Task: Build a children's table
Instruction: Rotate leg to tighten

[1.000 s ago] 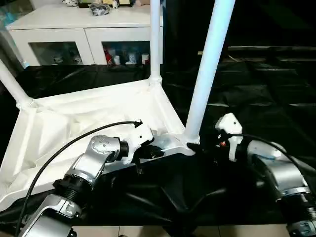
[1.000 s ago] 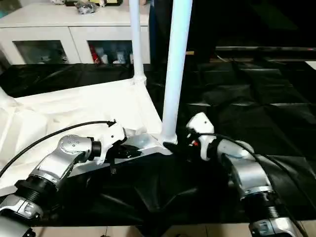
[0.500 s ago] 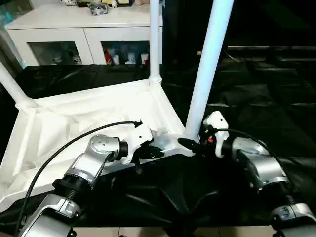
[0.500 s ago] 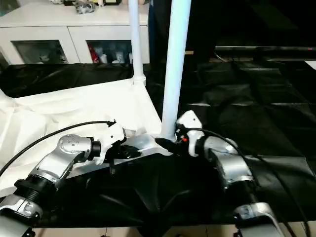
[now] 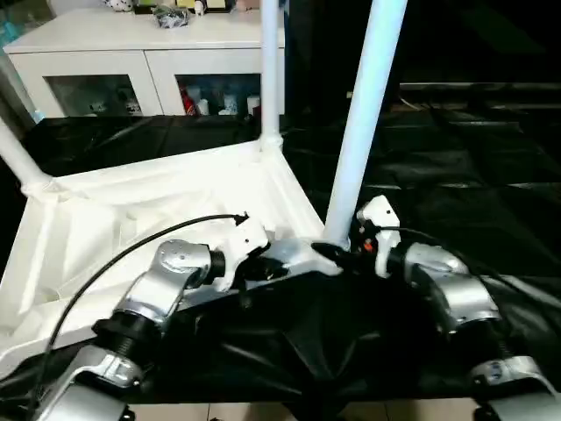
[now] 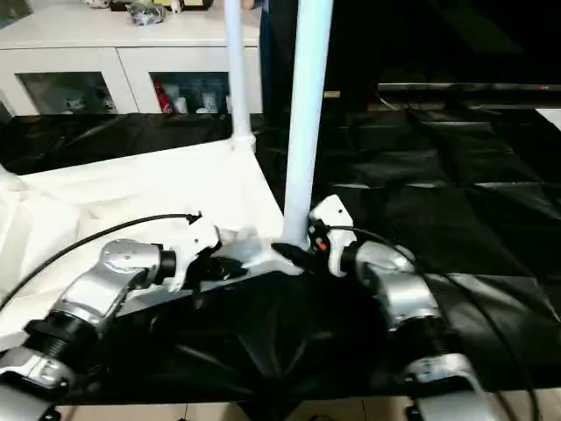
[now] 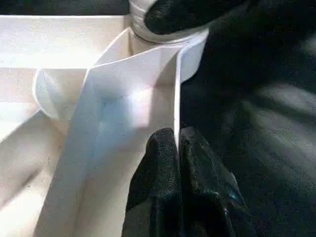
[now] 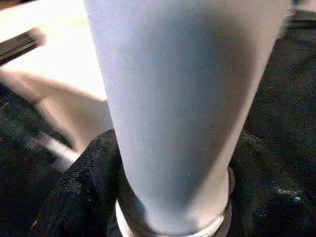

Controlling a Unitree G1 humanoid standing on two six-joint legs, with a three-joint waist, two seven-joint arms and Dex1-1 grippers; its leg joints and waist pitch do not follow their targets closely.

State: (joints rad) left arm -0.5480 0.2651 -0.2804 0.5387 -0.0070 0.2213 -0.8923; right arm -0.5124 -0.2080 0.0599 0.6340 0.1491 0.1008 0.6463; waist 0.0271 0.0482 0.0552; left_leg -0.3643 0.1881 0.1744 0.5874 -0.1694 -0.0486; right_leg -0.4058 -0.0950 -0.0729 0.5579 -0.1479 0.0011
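The children's table lies upside down: a white tabletop with ribbed underside on black cloth. A thick white leg stands upright in the front right corner socket. A second leg rises from the back corner and a third from the far left corner. My left gripper is shut on the tabletop's thin front rim, close to that front socket. My right gripper has closed around the near leg's base just above the socket, with a black finger pressed on each side of it.
A white cabinet with glass-fronted shelves and small items stands behind the work surface. Black cloth covers the surface to the right of the tabletop. The surface's front edge runs just below my forearms.
My right gripper has moved left to the foot of the near leg and narrowed around it. The left gripper has kept its pinch on the rim.
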